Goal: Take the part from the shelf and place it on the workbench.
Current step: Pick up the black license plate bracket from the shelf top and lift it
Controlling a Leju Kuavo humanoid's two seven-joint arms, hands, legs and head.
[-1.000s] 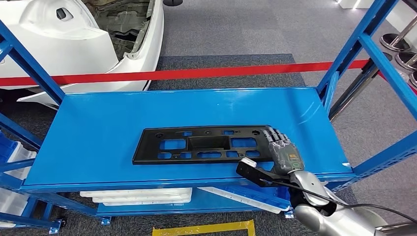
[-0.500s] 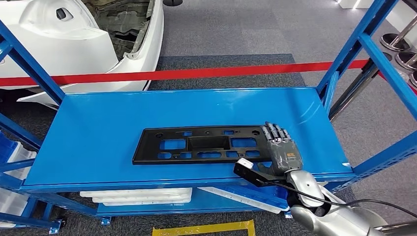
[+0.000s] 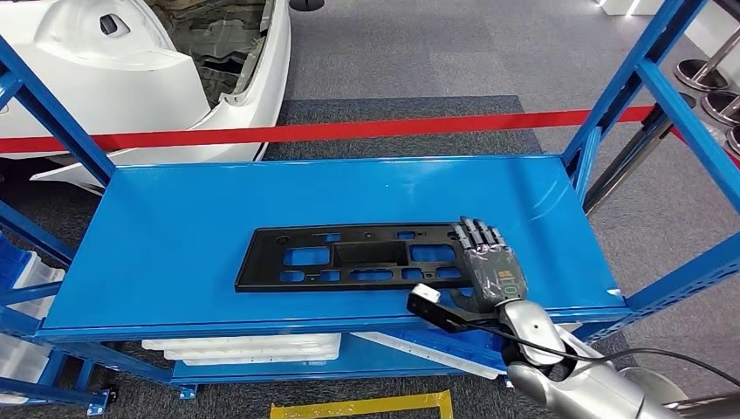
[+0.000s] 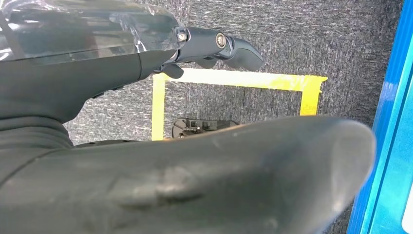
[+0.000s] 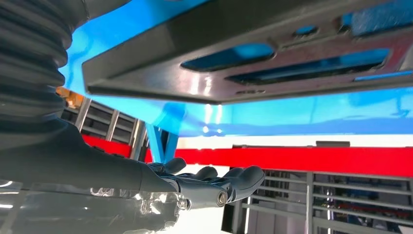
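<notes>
The part is a flat black plastic plate (image 3: 349, 256) with several cut-outs, lying lengthwise on the blue shelf board (image 3: 174, 218). My right hand (image 3: 490, 266) is at the plate's right end, palm down, with its stretched fingers reaching over that end. In the right wrist view the plate's edge (image 5: 272, 53) runs close by my right hand's fingers (image 5: 229, 183), with a gap between them and nothing gripped. My left hand (image 4: 195, 180) hangs over the floor with its fingers apart, holding nothing.
Blue uprights (image 3: 646, 78) frame the shelf at both ends. A red barrier tape (image 3: 349, 131) and a white car body (image 3: 131, 70) lie behind it. White parts (image 3: 244, 347) sit on the lower board. Yellow floor tape (image 3: 366, 406) marks the carpet in front.
My right hand has slid left along the shelf's front, and its fingers now overlap the plate's right end. The plate has not moved.
</notes>
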